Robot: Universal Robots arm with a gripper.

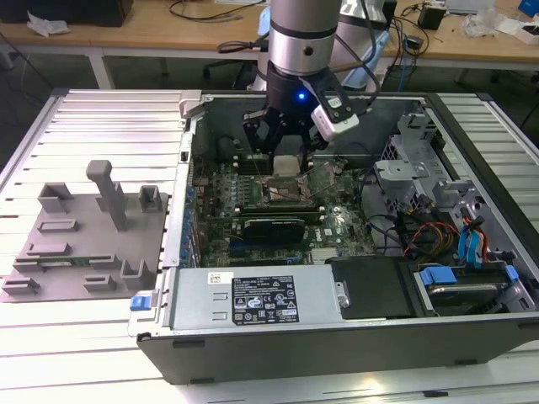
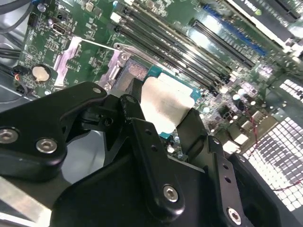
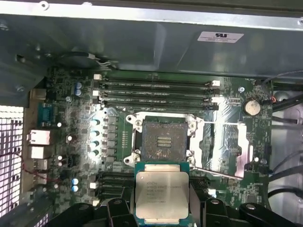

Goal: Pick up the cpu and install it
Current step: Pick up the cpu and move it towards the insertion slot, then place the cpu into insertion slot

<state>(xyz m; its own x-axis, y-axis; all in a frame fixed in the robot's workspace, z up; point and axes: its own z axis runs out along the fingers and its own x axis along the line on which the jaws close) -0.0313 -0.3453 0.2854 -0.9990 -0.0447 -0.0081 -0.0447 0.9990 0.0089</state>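
The cpu [image 3: 162, 191], a small square chip with a pale silver top and green edge, is clamped between the black fingers of my gripper [image 3: 162, 210]. It hangs level a little above the motherboard, just beside the open socket [image 3: 163, 141], whose dark contact field is bare. In the second wrist view the cpu [image 2: 165, 106] sits between the two fingers of the gripper [image 2: 163, 116], partly over the socket frame. From the exterior view the gripper [image 1: 286, 156] reaches down into the open computer case [image 1: 253, 353], with the cpu [image 1: 286, 165] over the socket [image 1: 285, 190].
The socket's metal load plate [image 3: 227, 142] lies flipped open to one side. Memory slots [image 3: 156, 92] run along the socket. A long black expansion card [image 1: 274, 225] lies near it. A grey fixture plate [image 1: 84, 240] with posts rests on the exterior view's left; drive bays [image 1: 472, 244] fill the case's right.
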